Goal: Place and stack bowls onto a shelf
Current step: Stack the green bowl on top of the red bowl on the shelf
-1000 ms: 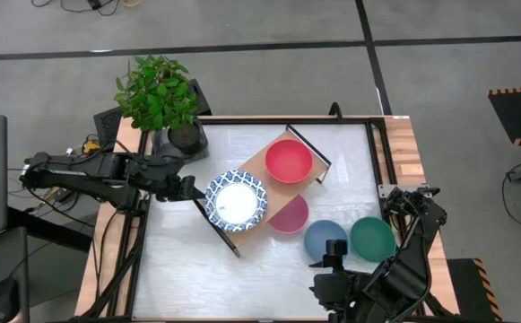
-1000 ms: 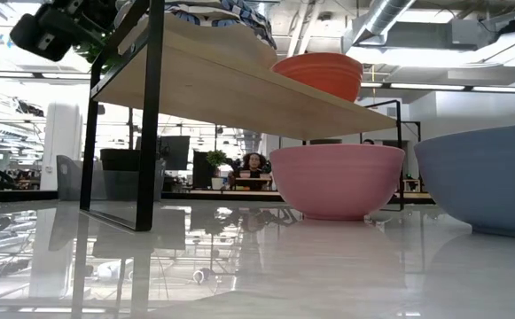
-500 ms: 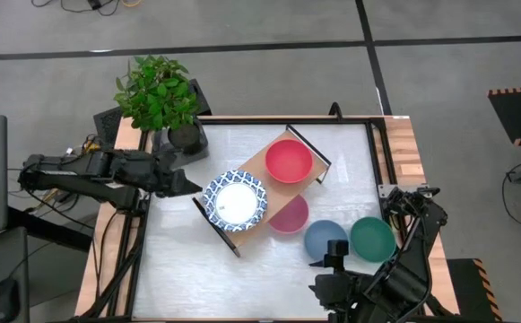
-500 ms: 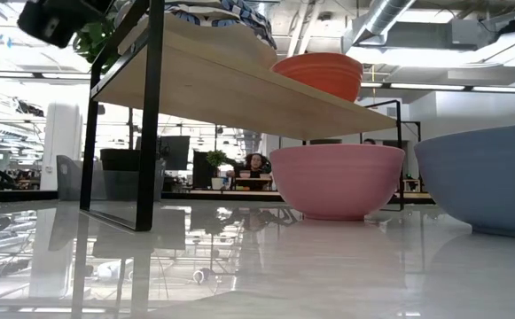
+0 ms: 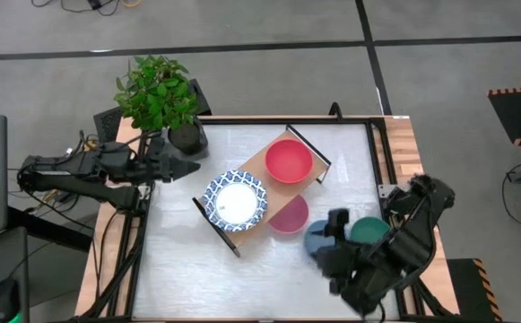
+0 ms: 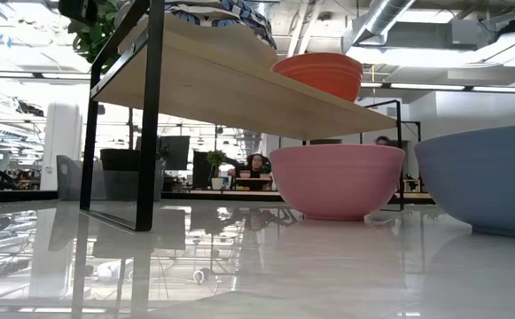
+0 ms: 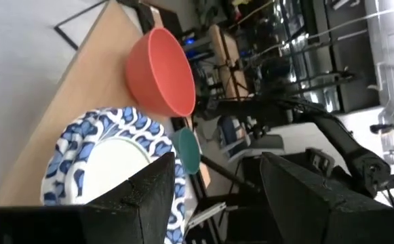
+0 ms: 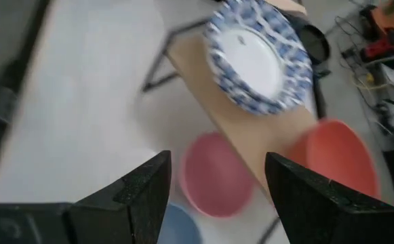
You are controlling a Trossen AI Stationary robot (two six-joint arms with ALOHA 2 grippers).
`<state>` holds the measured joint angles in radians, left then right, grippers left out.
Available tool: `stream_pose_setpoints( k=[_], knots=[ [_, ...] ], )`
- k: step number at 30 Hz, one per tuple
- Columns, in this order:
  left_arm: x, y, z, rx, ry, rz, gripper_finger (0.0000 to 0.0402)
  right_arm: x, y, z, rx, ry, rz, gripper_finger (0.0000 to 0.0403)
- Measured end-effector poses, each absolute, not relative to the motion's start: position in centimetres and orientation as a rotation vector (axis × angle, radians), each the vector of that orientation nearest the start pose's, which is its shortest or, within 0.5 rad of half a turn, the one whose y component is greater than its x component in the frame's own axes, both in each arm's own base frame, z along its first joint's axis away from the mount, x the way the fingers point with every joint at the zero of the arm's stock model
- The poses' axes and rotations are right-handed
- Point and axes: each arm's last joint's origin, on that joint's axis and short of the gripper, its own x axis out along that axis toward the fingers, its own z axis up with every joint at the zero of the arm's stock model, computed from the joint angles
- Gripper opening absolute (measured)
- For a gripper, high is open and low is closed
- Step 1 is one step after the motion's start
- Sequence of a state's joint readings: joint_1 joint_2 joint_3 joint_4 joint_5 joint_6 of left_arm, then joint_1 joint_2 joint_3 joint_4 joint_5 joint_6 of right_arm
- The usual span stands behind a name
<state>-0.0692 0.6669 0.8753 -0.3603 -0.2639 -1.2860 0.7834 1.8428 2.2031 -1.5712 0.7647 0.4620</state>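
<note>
Since a sec ago the left tool, empty w/ fingers spread, has been pulled back off the blue-rimmed bowl stack left on the shelf beside the red bowl. The right tool, also spread wide and empty, has been swung in by the blue bowl, so a pickup there is judged next. Pink bowl sits on the bench part under the shelf edge, green bowl just beside the blue; the plant pot is near the left arm's path.

Blue-patterned bowl, red bowl, pink bowl.
</note>
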Motion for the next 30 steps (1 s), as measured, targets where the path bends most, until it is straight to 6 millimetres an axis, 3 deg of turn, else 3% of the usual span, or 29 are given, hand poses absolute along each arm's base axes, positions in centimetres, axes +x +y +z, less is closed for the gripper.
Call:
stream_pose_setpoints(
  k=[12,20,26,30],
  knots=[
    [13.6,0.2,36.3,-1.242,-0.093,0.356,0.0201,20.3,14.0,40.0,-0.362,0.763,-0.218,0.0265],
    [15.5,0.1,37.4,-1.197,-0.208,0.304,0.0201,16.7,8.6,37.5,-0.360,0.642,-0.211,0.0265],
    [16.2,0.0,38.3,-1.133,-0.293,0.247,0.0201,14.2,5.1,36.1,-0.068,0.559,-0.128,0.0265],
    [16.0,0.1,38.5,-1.102,-0.312,0.262,0.0201,12.5,3.7,34.4,0.148,0.621,-0.223,0.0265]
  ],
)
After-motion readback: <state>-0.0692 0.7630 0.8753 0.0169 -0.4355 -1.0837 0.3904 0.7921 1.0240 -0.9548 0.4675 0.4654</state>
